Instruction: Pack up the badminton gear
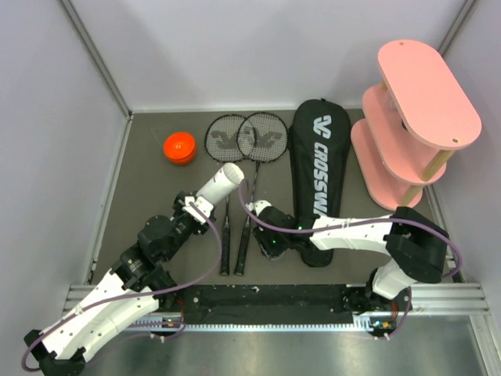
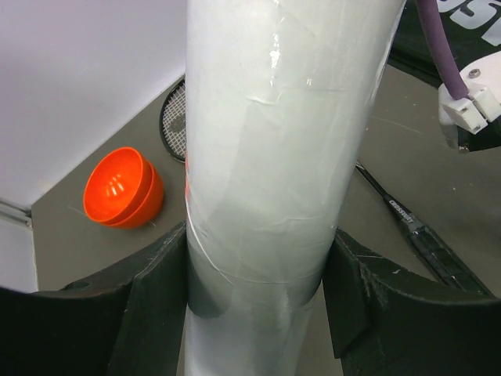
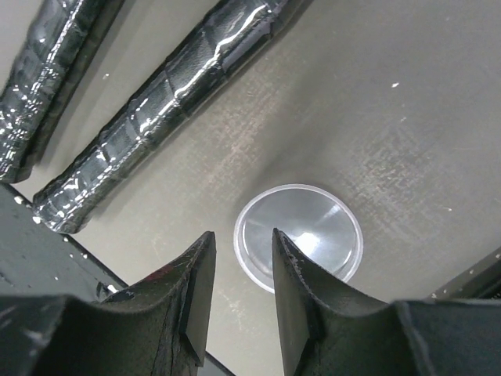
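Two stacked orange bowls sat far left on the table [image 1: 149,196]; the left gripper [image 1: 196,206] clamped the white tube, open end tilted toward the far side. Two rackets [image 1: 227,139] lay just right, heads far, grips near. The right gripper [image 3: 241,239] was low by the grips, jaws narrow with nothing visibly clamped, over a clear round lid [image 3: 309,235]. CROSSWAY bag [image 1: 317,168] lay flat further right, pink shelf [image 1: 415,117] far right.
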Motion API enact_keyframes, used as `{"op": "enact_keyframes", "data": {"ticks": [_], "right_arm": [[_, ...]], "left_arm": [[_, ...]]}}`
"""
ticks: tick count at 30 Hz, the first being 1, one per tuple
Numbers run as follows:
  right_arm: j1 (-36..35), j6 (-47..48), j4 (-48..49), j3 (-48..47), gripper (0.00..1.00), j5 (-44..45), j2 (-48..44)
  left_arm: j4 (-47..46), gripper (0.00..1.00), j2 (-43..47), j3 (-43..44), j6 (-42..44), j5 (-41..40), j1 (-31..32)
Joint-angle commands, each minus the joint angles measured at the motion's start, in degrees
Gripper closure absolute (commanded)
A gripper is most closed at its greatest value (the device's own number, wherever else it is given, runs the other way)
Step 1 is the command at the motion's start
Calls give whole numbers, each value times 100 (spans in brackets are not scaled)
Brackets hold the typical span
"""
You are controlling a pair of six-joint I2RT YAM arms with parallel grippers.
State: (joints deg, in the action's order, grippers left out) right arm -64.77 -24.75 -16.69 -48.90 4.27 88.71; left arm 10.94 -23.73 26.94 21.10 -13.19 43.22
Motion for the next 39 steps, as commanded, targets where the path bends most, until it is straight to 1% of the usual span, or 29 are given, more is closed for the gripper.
{"op": "enact_keyframes", "data": {"ticks": [1, 4, 9, 12, 13, 14, 15, 16, 18, 20, 21, 22, 23, 24, 25, 26, 27, 28, 29, 31, 32, 34, 36, 37, 39], "right_arm": [[-150, -29, 174, -84, 64, -348, 217], [-229, -56, 201, -31, 64, -401, 401], [-334, -126, 175, -49, 65, -68, 657], [-352, -144, 148, -49, 74, 100, 639], [-352, -161, 140, -40, 81, 161, 604], [-352, -170, 148, -14, 85, 292, 491], [-343, -188, 131, 12, 94, 407, 403], [-352, -214, 131, 47, 99, 512, 315], [-343, -223, 139, 153, 100, 811, -70], [-212, -188, 174, 275, 100, 830, -414], [-124, -179, 279, 328, 100, 725, -790], [-1, -109, 350, 399, 100, 567, -967], [130, -74, 394, 512, 100, 183, -1152], [445, -65, 447, 566, 100, 5, -1580], [613, -39, 482, 618, 100, -171, -1767], [789, -4, 517, 671, 100, -625, -1987], [1165, 23, 535, 680, 100, -873, -2172], [1317, 101, 622, 672, 100, -1128, -2556], [1492, 137, 666, 646, 100, -1670, -2717], [1906, 251, 798, 549, 100, -2209, -3181], [1994, 295, 929, 514, 100, -2681, -3306], [2117, 576, 1062, 391, 100, -3228, -3543], [2118, 830, 1080, 259, 100, -3441, -3764], [2127, 884, 1080, 102, 100, -3616, -3799], [2127, 972, 1080, -57, 100, -3819, -3852]], "left_arm": [[-690, 100, 87, 163, -1, 194, 28], [-698, 100, 70, 163, -10, 229, 28], [-698, 100, 17, 163, -1, 229, 28], [-698, 100, 26, 154, -10, 229, 28], [-698, 100, 17, 154, -10, 229, 28], [-698, 100, 17, 145, -1, 238, 28], [-698, 100, 0, 154, -18, 238, 28], [-707, 100, 0, 154, -1, 229, 28], [-698, 100, 0, 154, -1, 238, 28], [-698, 100, 8, 154, 8, 238, 28], [-698, 100, 0, 145, 8, 247, 37], [-707, 100, 0, 145, 8, 256, 37], [-699, 100, -9, 145, 8, 273, 28], [-707, 100, -1, 145, 8, 282, 28], [-699, 100, 0, 145, 8, 291, 28], [-698, 100, 0, 136, 8, 299, 28], [-698, 100, -9, 145, -1, 317, 28], [-698, 100, -9, 136, 8, 343, 28], [-707, 100, -35, 128, 8, 370, 28], [-707, 100, -71, 119, 8, 580, 28], [-681, 100, -123, 119, -1, 668, 28], [-681, 100, -193, 119, 8, 1063, 37], [-637, 100, -325, 136, -18, 1466, 28], [-620, 100, -378, 171, -36, 1808, 28], [-602, 100, -501, 189, -54, 2100, 28]]}}
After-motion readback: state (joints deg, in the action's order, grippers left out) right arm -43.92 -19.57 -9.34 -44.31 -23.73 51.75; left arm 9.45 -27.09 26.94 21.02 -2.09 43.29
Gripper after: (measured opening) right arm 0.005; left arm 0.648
